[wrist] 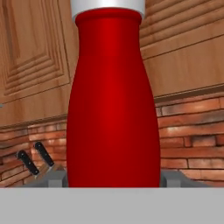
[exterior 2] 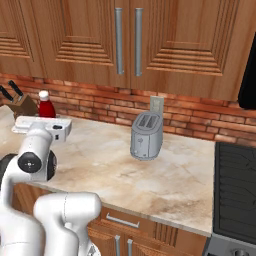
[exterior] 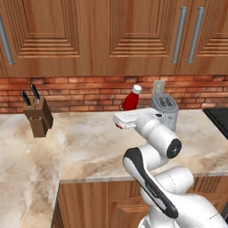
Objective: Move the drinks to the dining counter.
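Jaws gripping the red bottle (wrist: 113,100), 1 fingertip (wrist: 57,178) each side of its base; bottle upright on counter (exterior: 84,147), left of toaster (exterior 2: 146,135), right of knife block (exterior: 38,116).

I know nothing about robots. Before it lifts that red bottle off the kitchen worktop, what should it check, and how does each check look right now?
1. Red bottle sits between the fingertips: ok, one tip shows on each side of its base in the hand view.
2. Gripper shut firmly on the bottle: cannot tell, the contact is hidden.
3. Bottle upright with its white cap on: ok.
4. Toaster out of the way: ok in the right base view, it stands well apart from the bottle.
5. Knife block out of the way: ok, it stands apart on the worktop.
6. Dining counter free to receive it: cannot tell.
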Motion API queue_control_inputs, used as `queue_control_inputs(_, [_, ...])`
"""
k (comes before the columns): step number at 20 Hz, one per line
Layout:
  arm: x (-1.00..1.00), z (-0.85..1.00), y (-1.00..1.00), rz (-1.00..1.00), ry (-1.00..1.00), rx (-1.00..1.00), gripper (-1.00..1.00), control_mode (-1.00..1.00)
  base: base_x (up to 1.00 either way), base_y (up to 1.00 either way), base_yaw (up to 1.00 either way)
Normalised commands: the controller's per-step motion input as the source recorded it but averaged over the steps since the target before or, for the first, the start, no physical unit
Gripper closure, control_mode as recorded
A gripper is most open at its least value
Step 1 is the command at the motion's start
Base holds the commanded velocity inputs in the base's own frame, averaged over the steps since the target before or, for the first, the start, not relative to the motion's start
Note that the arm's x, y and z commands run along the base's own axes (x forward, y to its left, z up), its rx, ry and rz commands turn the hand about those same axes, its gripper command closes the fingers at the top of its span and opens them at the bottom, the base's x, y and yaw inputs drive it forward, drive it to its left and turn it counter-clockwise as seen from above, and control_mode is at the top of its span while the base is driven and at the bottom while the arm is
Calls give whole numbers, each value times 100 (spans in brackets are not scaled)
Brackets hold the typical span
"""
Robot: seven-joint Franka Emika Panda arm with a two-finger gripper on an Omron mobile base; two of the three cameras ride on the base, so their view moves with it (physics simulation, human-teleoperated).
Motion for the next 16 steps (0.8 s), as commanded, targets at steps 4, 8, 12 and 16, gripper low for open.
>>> queue_control_inputs(4, [-54,22,-70,-9,11,0,100,-100,0,0,0])
queue_control_inputs(8, [-90,4,-54,-15,8,0,100,-100,0,0,0])
queue_control_inputs(12, [-100,0,-42,-18,13,0,100,-100,0,0,0])
queue_control_inputs(16, [-100,0,-64,-17,10,0,100,-100,0,0,0])
